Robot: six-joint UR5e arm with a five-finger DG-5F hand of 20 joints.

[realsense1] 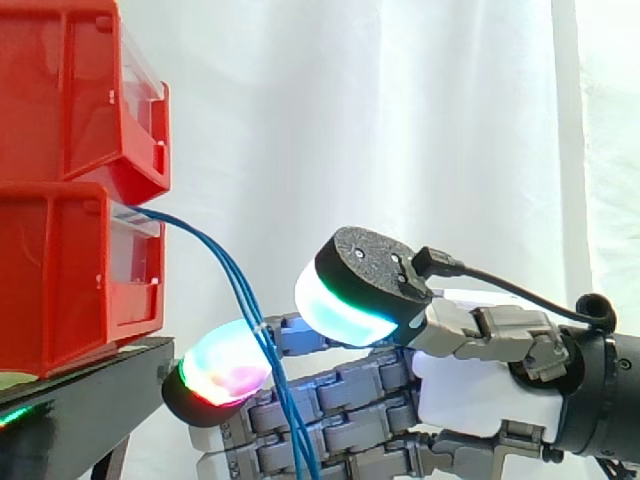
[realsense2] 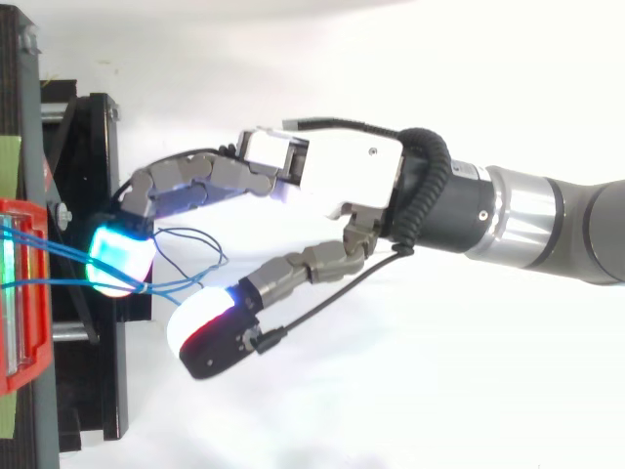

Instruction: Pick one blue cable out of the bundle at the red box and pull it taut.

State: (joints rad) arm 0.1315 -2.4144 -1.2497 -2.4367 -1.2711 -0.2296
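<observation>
Several thin blue cables (realsense1: 225,265) come out of the top of the lower red box (realsense1: 60,270) and arc down to the right. They then drop across the front of my hand's fingers (realsense1: 330,400). From above, the blue cables (realsense2: 176,285) run from the red box (realsense2: 20,293) past a cyan-glowing fingertip (realsense2: 117,259) and loop in the gap towards the thumb pad (realsense2: 200,322). My hand (realsense2: 342,171) reaches in from the right with its fingers stretched out. The thumb stands apart from the fingers, and nothing is pinched between them.
A second red bin (realsense1: 70,90) sits on top of the lower box. Both rest on a black stand (realsense1: 80,400), whose edge lies just left of my fingertips. A white curtain hangs behind.
</observation>
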